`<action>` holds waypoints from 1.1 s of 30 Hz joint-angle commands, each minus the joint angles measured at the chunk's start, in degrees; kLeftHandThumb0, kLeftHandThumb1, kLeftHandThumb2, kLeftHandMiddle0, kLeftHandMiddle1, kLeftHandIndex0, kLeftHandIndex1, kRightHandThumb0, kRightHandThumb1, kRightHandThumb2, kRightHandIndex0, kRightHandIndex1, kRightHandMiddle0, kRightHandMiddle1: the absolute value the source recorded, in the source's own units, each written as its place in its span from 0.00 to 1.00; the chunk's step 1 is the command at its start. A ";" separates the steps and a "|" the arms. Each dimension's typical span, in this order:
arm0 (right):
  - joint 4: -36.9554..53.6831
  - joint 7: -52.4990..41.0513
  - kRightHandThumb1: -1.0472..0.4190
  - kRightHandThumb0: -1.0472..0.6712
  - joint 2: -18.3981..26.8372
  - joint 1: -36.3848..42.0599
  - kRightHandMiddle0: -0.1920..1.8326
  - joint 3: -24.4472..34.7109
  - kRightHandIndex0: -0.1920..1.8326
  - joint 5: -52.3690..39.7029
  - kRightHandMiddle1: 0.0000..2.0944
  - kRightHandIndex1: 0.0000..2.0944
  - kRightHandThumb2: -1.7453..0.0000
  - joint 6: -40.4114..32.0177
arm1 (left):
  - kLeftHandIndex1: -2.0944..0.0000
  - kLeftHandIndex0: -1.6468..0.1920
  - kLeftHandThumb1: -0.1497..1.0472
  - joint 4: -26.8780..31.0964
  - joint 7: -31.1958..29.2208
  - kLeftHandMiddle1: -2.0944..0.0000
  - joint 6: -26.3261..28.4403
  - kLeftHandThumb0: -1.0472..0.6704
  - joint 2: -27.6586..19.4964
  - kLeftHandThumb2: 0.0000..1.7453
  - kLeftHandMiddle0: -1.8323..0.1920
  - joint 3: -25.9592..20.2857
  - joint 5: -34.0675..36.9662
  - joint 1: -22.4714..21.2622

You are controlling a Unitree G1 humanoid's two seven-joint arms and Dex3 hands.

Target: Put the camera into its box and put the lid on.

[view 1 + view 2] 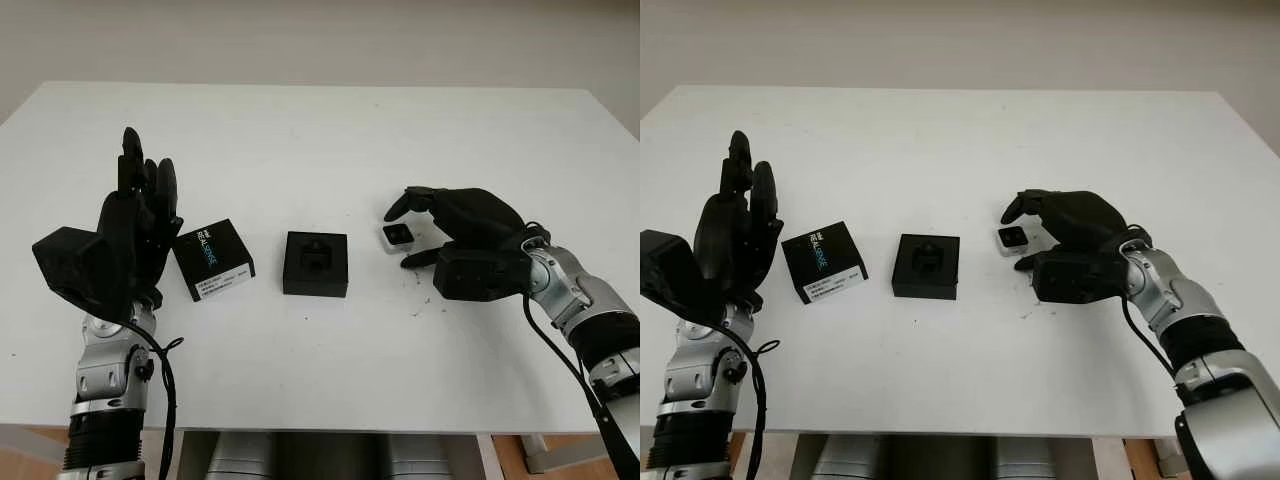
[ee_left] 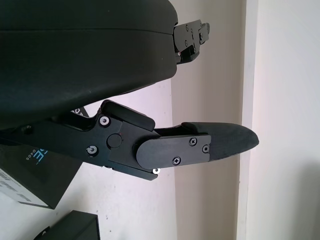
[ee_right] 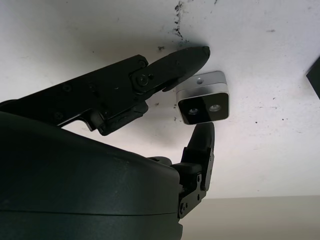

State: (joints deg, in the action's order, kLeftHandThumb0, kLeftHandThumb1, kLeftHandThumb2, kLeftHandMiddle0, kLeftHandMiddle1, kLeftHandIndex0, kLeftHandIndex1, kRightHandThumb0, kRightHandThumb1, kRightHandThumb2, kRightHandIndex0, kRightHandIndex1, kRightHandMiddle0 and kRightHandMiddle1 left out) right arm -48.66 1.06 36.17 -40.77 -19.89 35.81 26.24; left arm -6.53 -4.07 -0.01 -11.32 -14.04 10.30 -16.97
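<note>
The small silver camera (image 1: 397, 236) lies on the white table (image 1: 320, 130), right of centre. My right hand (image 1: 403, 238) arches over it, one finger (image 3: 185, 57) beyond the camera (image 3: 204, 103) and another (image 3: 202, 137) on its near side, both close to its edges. The open black box (image 1: 315, 264) with its foam insert sits mid-table. Its lid (image 1: 213, 259), black with a white label, lies left of the box. My left hand (image 1: 148, 172) is open and raised upright just left of the lid.
Small dark specks mark the table (image 1: 425, 290) near my right hand. The table's front edge (image 1: 320, 425) runs close below both arms. Bare surface stretches behind the box and lid.
</note>
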 commanded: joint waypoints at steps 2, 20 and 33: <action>-1.43 1.22 0.13 0.32 -0.80 -1.36 0.20 -0.08 0.24 0.13 0.49 0.03 0.97 0.95 | 0.97 0.99 1.00 0.94 0.03 0.97 -0.43 0.18 -0.27 0.28 0.99 -0.05 -0.29 0.39; -5.65 -0.14 0.08 0.38 -2.32 -2.82 0.25 0.38 0.24 -1.64 0.58 0.03 0.96 1.47 | 0.97 0.98 1.00 1.75 0.47 0.97 0.03 0.17 -0.07 0.27 0.99 -0.17 -0.32 0.40; -5.26 0.28 0.05 0.41 -1.92 -2.35 0.28 0.92 0.27 -2.72 0.60 0.04 0.97 0.28 | 0.97 0.99 1.00 2.46 0.53 0.97 0.52 0.18 -0.16 0.27 0.99 -0.06 -0.34 0.24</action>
State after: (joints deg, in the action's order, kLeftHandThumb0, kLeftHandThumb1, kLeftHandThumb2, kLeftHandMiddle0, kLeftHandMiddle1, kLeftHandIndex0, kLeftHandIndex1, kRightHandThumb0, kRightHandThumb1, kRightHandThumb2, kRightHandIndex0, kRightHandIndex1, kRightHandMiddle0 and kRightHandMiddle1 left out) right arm -53.94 1.42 34.20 -42.76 -19.80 33.61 26.94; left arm -4.82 -3.58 0.50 -11.30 -14.04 10.04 -16.94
